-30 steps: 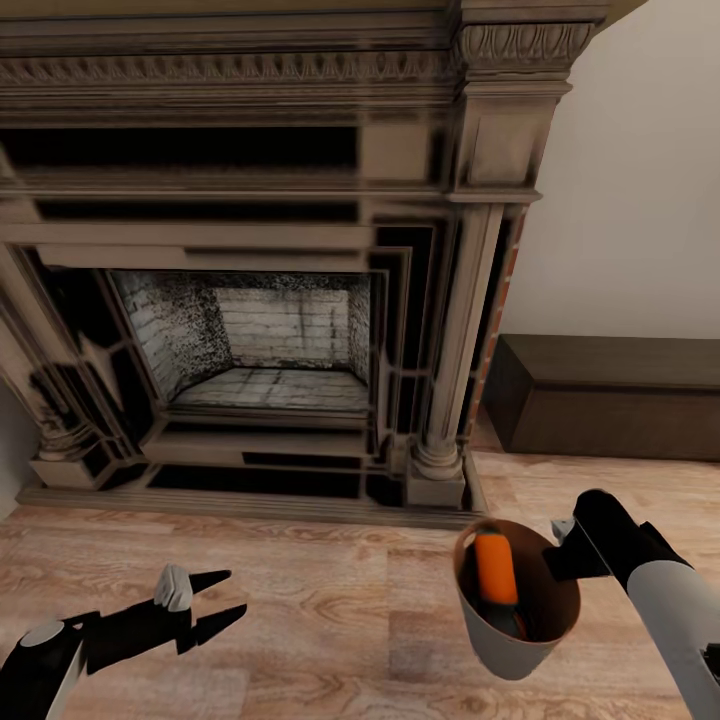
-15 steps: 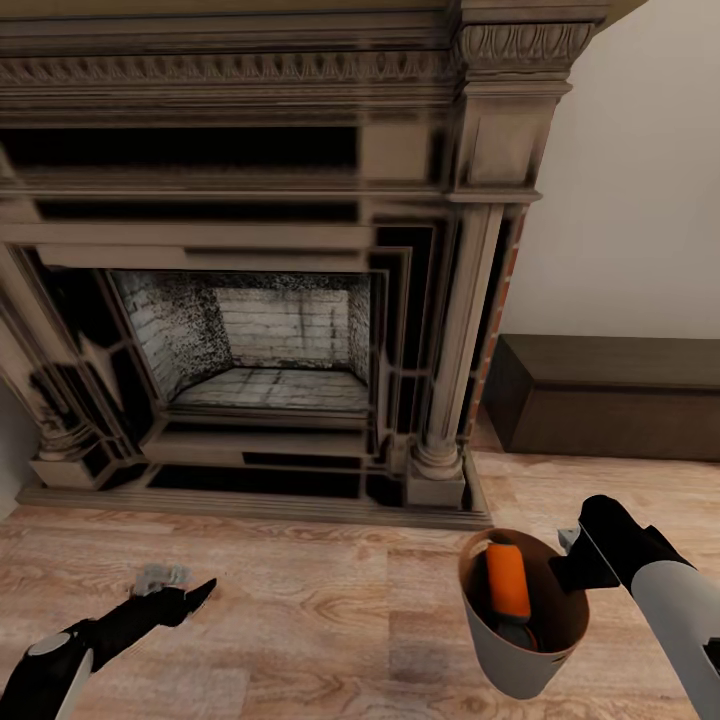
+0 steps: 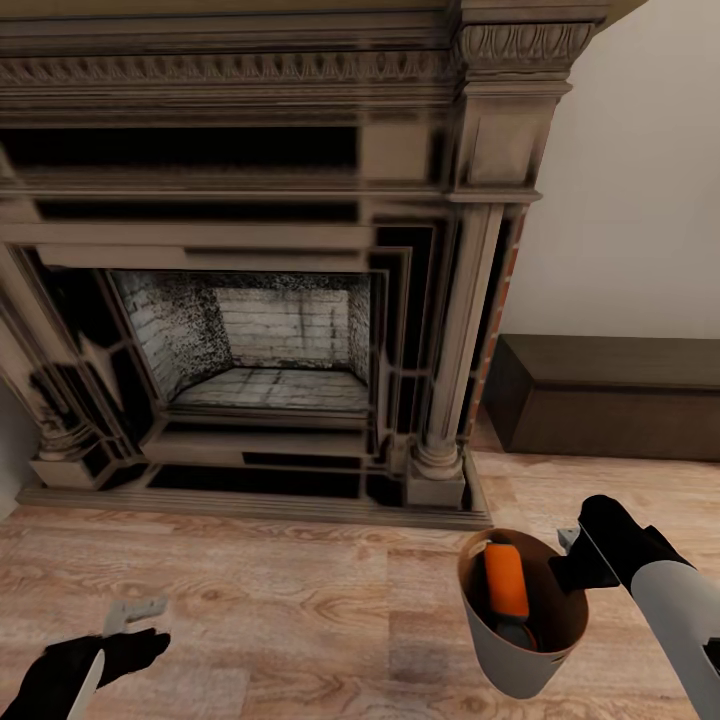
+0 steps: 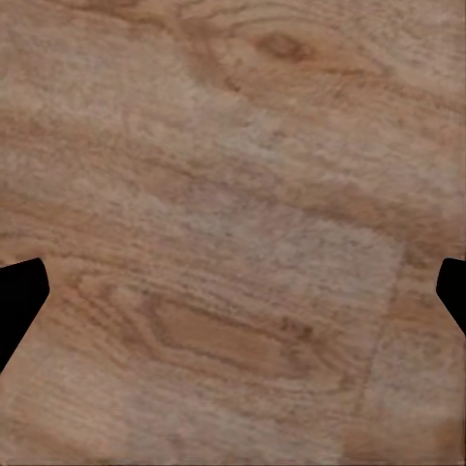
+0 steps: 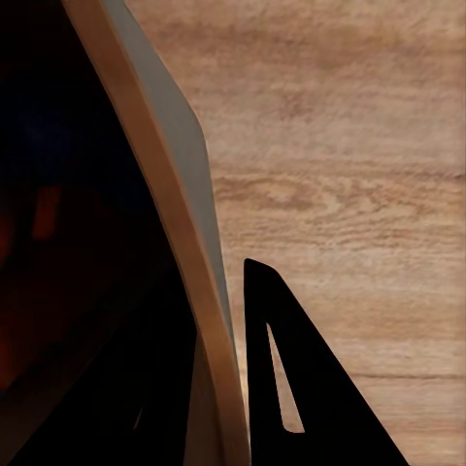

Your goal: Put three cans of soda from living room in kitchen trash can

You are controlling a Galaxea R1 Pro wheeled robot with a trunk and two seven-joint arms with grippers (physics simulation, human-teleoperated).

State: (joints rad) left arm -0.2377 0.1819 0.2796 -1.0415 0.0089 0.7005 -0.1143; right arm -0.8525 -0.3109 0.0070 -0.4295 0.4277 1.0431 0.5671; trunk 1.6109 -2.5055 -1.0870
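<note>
The tash can point(image 3: 500, 650), light grey outside and tan-brown inside, hangs tilted just above the wood floor at the lower right. My right gripper point(image 3: 572, 562) is shut on its rim; in the right wrist view one black finger point(image 5: 291, 388) lies against the outer wall of the tash can point(image 5: 189, 194). An orange can of soda point(image 3: 506, 582) stands inside, with a darker shape below it that I cannot make out. My left gripper point(image 4: 233, 296) points down at bare floor, open, its two fingertips far apart with nothing between them. The left arm point(image 3: 90, 660) sits low at the left.
An ornate dark fireplace point(image 3: 280, 330) fills the wall ahead, its base step reaching onto the floor. A long dark low bench point(image 3: 610, 395) stands along the white wall at the right. Light wood floor point(image 3: 300, 610) spreads between the two arms.
The left arm has drawn back toward the lower left corner and turned its gripper down at the floor. The tash can and right arm shifted slightly right, then held still.
</note>
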